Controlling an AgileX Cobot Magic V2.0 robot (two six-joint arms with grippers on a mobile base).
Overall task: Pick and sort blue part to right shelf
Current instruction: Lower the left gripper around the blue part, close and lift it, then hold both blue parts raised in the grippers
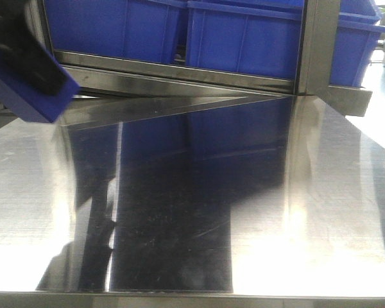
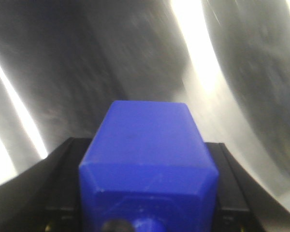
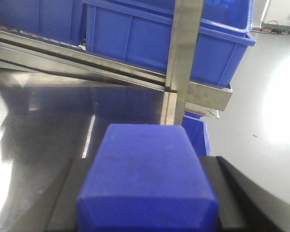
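The left gripper [image 2: 147, 145] was seen to be matte black with a large blue block. Its fingers [image 2: 63, 169] were shaped as broad wedges, one on each side of the blue block [image 2: 145, 159]. Flat stepped ledges lay next to the block, and the outer faces were sloped away from it. A small dark round piece at the block's near end was too blurred to be identified. In the front-facing view a black, boxy gripper section [image 1: 19, 42] was shown against the block's upper face. The right gripper [image 3: 147, 159] was built with the same black, wedge-shaped fingers [image 3: 237, 188], flat-topped and sloped on the outside.
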